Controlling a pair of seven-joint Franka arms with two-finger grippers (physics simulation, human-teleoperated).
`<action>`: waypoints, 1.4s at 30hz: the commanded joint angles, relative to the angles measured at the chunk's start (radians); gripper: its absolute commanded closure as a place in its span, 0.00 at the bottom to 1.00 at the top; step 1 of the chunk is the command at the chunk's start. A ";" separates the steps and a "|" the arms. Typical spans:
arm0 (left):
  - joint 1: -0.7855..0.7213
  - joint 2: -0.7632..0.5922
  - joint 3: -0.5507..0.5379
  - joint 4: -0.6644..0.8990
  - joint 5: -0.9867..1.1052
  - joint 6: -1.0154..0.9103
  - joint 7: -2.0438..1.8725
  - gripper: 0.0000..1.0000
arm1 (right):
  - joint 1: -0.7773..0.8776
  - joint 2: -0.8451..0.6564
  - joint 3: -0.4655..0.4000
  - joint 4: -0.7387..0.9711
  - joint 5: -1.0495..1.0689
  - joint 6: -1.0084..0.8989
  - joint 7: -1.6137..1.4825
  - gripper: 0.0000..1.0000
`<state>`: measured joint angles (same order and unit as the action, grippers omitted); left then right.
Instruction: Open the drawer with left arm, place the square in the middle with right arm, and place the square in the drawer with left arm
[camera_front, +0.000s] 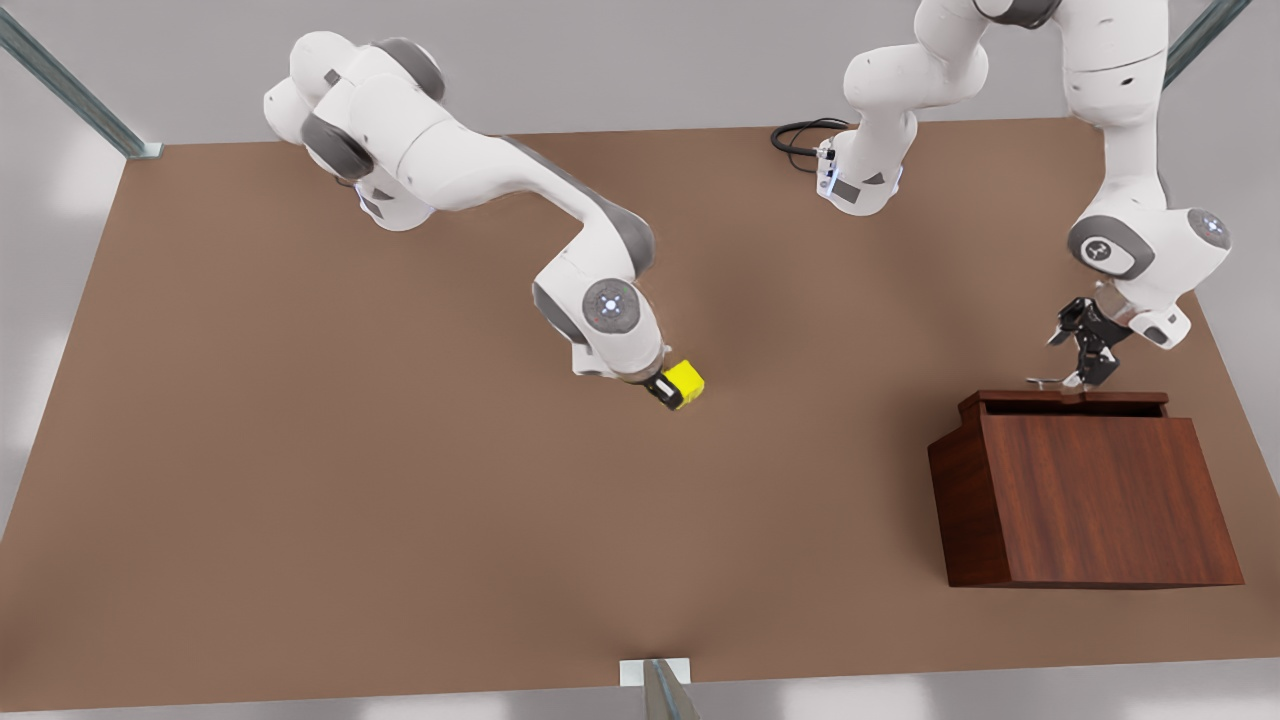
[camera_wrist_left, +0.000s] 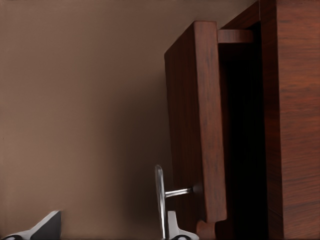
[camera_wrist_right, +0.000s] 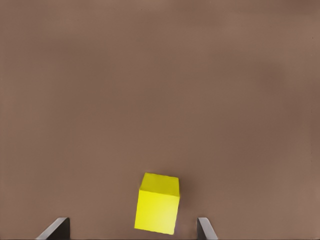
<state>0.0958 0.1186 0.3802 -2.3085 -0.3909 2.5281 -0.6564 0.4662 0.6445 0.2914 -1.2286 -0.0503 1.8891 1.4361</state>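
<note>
The square (camera_front: 687, 380) is a small yellow cube on the brown tabletop near the table's middle (camera_front: 760, 420). My right gripper (camera_front: 666, 390) is open around it. In the right wrist view the square (camera_wrist_right: 157, 210) sits between the two fingertips (camera_wrist_right: 56, 229) without touching either. At the front view's right stands the wooden cabinet (camera_front: 1090, 500), its drawer (camera_front: 1065, 398) pulled out a little with a dark gap behind the front. My left gripper (camera_front: 1080, 375) hangs open at the silver handle (camera_wrist_left: 160, 200). One finger (camera_wrist_left: 172, 227) is beside the bar, and the drawer front (camera_wrist_left: 197, 125) stands off the cabinet.
A black cable (camera_front: 800, 135) loops at the far edge beside the arm base at the front view's right. Metal frame posts stand at the table's corners and at the near edge (camera_front: 660, 685). Bare brown tabletop lies between the cube and the cabinet.
</note>
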 joint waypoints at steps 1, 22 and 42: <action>-0.002 0.000 0.000 0.000 0.024 -0.003 0.000 0.00 | -0.029 -0.029 0.000 -0.018 -0.002 -0.015 -0.064 0.00; -0.002 -0.043 0.023 -0.034 0.053 -0.060 -0.009 0.00 | -0.629 -0.422 -0.008 -0.356 0.026 -0.111 -1.320 0.00; -0.002 -0.065 0.045 -0.049 0.061 -0.120 -0.009 0.00 | -0.629 -0.421 -0.011 -0.339 0.041 -0.111 -1.320 0.00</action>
<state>0.0925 0.0537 0.4247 -2.3577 -0.3306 2.3996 -0.6657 -0.1628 0.2240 0.2807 -1.5677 -0.0093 1.7779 0.1166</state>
